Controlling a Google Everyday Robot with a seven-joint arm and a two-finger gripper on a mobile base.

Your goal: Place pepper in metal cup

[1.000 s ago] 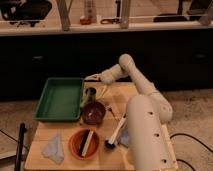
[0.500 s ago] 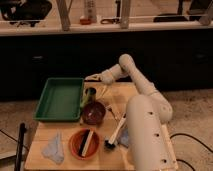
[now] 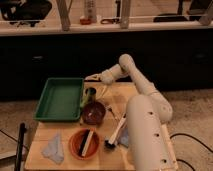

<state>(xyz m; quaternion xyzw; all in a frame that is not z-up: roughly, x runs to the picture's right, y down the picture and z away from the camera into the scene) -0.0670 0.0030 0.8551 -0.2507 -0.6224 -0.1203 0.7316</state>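
If release is mistimed, pepper misses metal cup (image 3: 90, 93); tool (image 3: 90, 78) above cup, jaw state indiscernible.

Room behind the work area. A light wooden bench (image 3: 46, 134) stands on a pale, speckled floor (image 3: 192, 107), where a dark cable (image 3: 194, 141) trails at lower right. Behind the bench runs a long, dark cabinet front (image 3: 50, 55), topped by a pale counter ledge (image 3: 160, 26). Two grey uprights (image 3: 64, 15) rise from the ledge, and a dark chair (image 3: 30, 9) shows beyond it at upper left. Lighting is dim and warm. The claw (image 3: 92, 77) hangs over the bench's far edge, against the cabinet front.
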